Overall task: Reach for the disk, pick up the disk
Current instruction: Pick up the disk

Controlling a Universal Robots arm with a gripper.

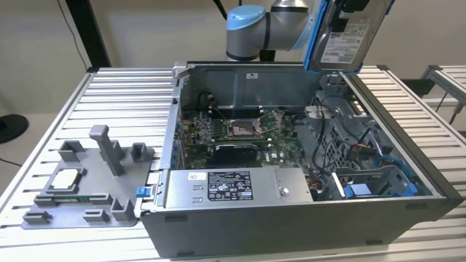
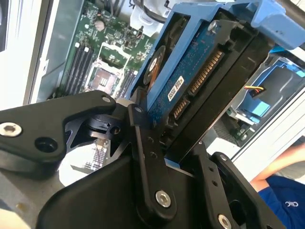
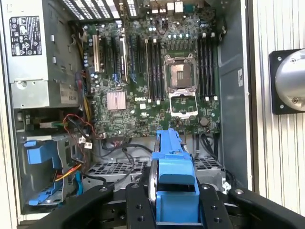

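- The gripper (image 2: pixel 169 157) is holding the disk (image 1: pixel 348 39) clamped between its black fingers (image 2: pixel 145 162).
- The disk is hanging in the air above the open computer case (image 1: pixel 291 224), over the back corner at the exterior view's right.
- The motherboard (image 3: pixel 157 81) is lying below it.

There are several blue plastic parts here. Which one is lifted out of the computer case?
The blue bracket around the disk, shut in the claw above the case's rear. The other blue carrier sits inside the case, in its front bay.
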